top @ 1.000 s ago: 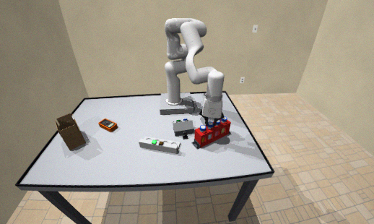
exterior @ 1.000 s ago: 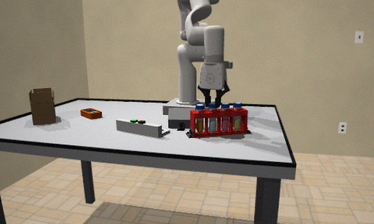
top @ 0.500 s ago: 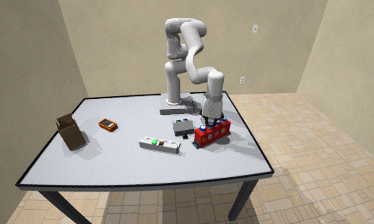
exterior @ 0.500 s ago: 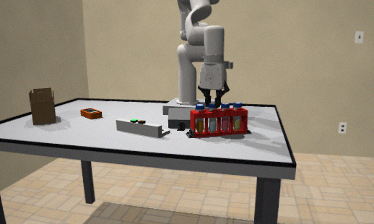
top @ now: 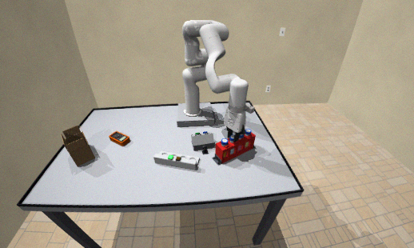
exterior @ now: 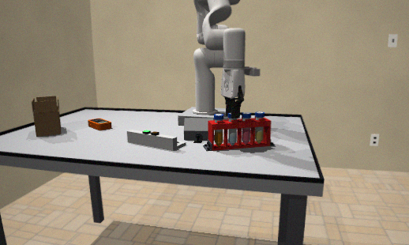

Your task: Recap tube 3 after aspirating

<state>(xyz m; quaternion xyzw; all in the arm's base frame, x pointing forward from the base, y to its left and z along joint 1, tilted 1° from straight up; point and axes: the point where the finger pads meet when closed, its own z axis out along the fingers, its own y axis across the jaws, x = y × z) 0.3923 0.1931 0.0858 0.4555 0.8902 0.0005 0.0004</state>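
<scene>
The red decapping station (top: pixel 235 147) stands at the right of the table with four blue-capped tubes; it also shows in the exterior view (exterior: pixel 240 134). My gripper (top: pixel 234 138) points straight down and is shut on the cap of tube 3 (exterior: pixel 232 115), second from the left in the exterior view. That cap sits on its tube. The other three caps sit on their tubes. The grey cap tray (top: pixel 176 160) lies left of the station, with a green and a dark amber lamp (exterior: pixel 150 132) on top. The grey key housing (top: pixel 203 141) with the green and blue keys stands just left of the station.
A brown cardboard box (top: pixel 78 146) stands open at the table's left edge. An orange hand-held device (top: pixel 119 138) lies between the box and the tray. The arm's base (top: pixel 195 118) stands at the back of the table, behind the key housing.
</scene>
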